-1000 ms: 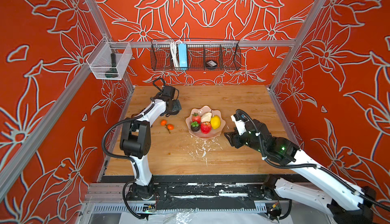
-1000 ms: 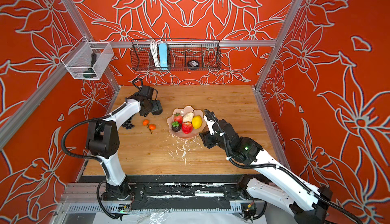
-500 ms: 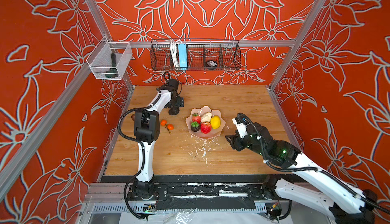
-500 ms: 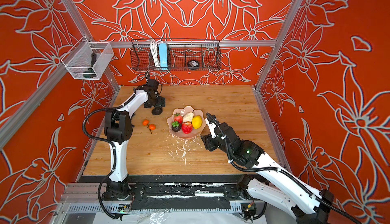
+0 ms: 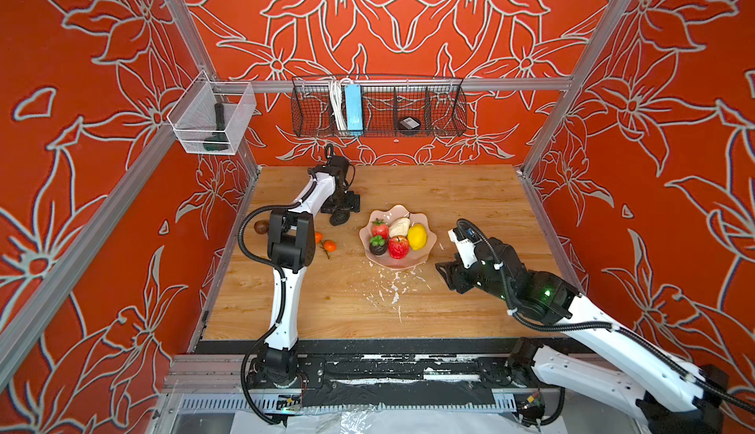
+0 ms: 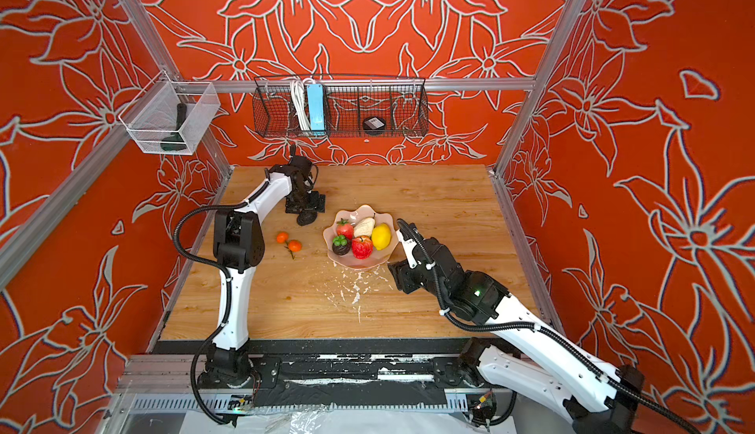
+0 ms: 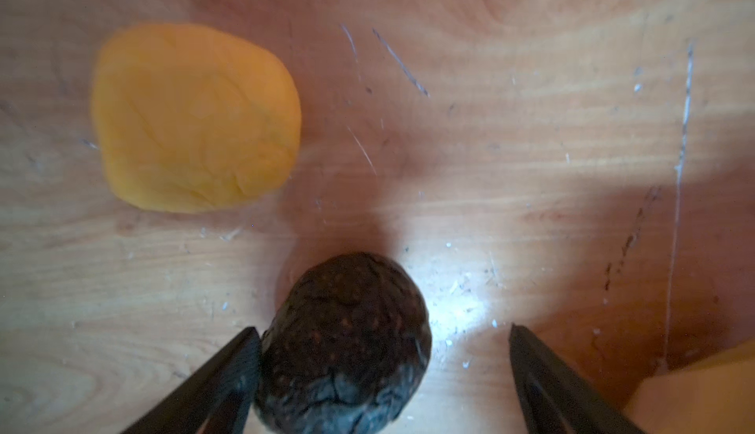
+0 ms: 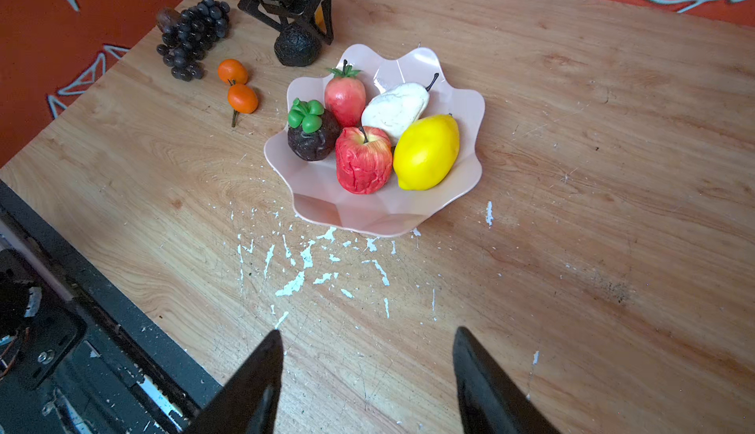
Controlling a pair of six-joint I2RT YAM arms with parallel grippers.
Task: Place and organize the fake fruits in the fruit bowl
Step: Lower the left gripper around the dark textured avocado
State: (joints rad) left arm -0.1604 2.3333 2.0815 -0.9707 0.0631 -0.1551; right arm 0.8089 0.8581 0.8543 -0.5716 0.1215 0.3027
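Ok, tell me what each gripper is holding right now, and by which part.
Nothing is held. The left gripper stands open around the dark avocado, which lies on the table. The right gripper is open and empty.

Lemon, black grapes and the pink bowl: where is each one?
lemon (image 8: 427, 152), right wrist view, middle of its yellow skin.
black grapes (image 8: 192, 37), right wrist view, centre of the bunch.
pink bowl (image 8: 359, 213), right wrist view, bare wall by the apple.

1. In the left wrist view, the dark avocado (image 7: 347, 342) runs off the frame edge.
2. There, an orange-yellow lump (image 7: 196, 117) is too blurred to identify.
3. In a top view, left of centre, the left arm (image 5: 292, 240) half hides one small orange (image 5: 318, 236).
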